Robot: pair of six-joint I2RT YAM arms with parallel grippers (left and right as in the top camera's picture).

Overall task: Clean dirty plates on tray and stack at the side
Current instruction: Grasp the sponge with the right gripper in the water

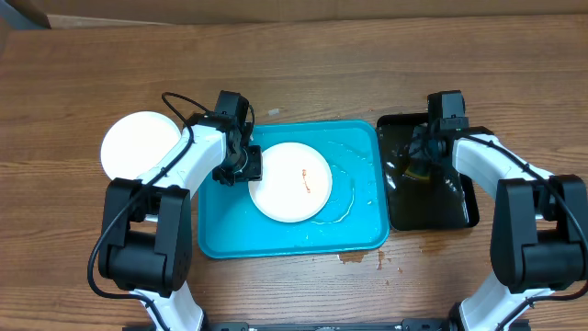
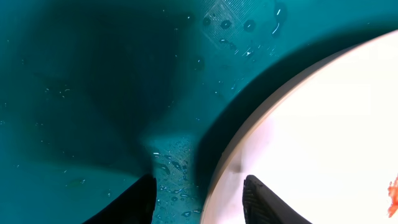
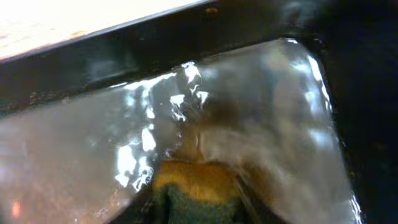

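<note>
A white plate (image 1: 285, 188) with a small orange smear (image 1: 305, 177) lies in the turquoise tray (image 1: 230, 230). My left gripper (image 1: 241, 165) is open at the plate's left edge. In the left wrist view its jaws (image 2: 199, 196) straddle the rim, one finger over the wet tray (image 2: 93, 93) and one over the plate (image 2: 323, 137). A second plain white plate (image 1: 138, 147) sits on the table left of the tray. No yellow-green rimmed plate is in view. My right gripper (image 1: 420, 168) is shut on a yellow-green sponge (image 3: 199, 180) down in the black tray.
The narrow glossy black tray (image 1: 459, 207) stands right of the turquoise tray and holds water (image 3: 249, 112). Water pools in the turquoise tray right of the plate (image 1: 354, 184). Small brown stains (image 1: 360, 259) mark the wood in front of the tray.
</note>
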